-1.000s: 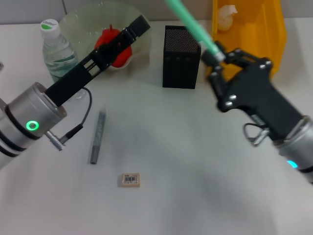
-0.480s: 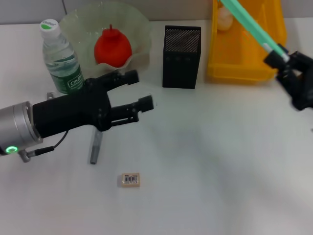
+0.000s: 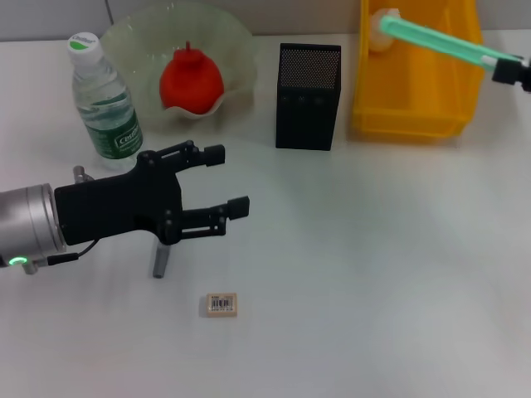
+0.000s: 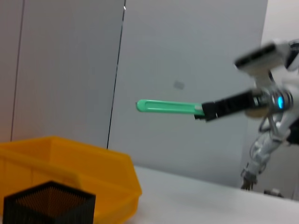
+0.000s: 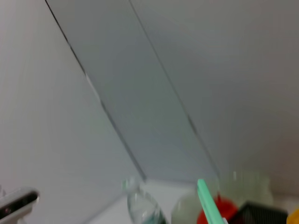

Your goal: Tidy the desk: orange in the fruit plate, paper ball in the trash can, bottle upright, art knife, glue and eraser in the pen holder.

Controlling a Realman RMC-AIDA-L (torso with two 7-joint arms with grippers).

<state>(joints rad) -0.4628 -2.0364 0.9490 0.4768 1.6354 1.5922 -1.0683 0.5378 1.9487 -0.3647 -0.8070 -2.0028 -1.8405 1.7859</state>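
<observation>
Both fingers of left claw (image 3: 226, 178) spread wide, empty.

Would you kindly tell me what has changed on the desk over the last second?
The left gripper came off the fruit plate toward the grey pen-like tool, open and empty. The right gripper, clamped on the green stick, swung from beside the pen holder to the right edge. Orange, bottle, eraser and trash can stayed put.

We count: one orange (image 3: 191, 80) | one fruit plate (image 3: 133, 37) | one bottle (image 3: 104, 99) | one pen holder (image 3: 308, 97) | one trash can (image 3: 415, 91) | one paper ball (image 3: 380, 26) | one eraser (image 3: 221, 305) | one green art knife (image 3: 431, 39) | one grey glue stick (image 3: 160, 259) | two grippers, left gripper (image 3: 226, 180), right gripper (image 3: 516, 71).
</observation>
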